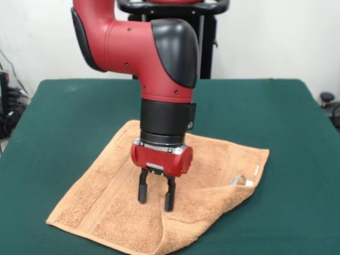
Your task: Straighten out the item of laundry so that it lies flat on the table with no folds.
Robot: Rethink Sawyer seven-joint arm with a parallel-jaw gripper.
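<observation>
My arm (pixel 154 53) comes down tilted, wrist straight over the table's middle. My gripper (pixel 156 199) points down at a slant, both black fingers (pixel 142 190) parted with a clear gap between them.

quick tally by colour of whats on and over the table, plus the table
orange-tan: 1, the towel, one part folded over near its white label
dark green: 1, the table
red and black: 1, the arm with its gripper, fingers apart above the towel
total: 3
</observation>
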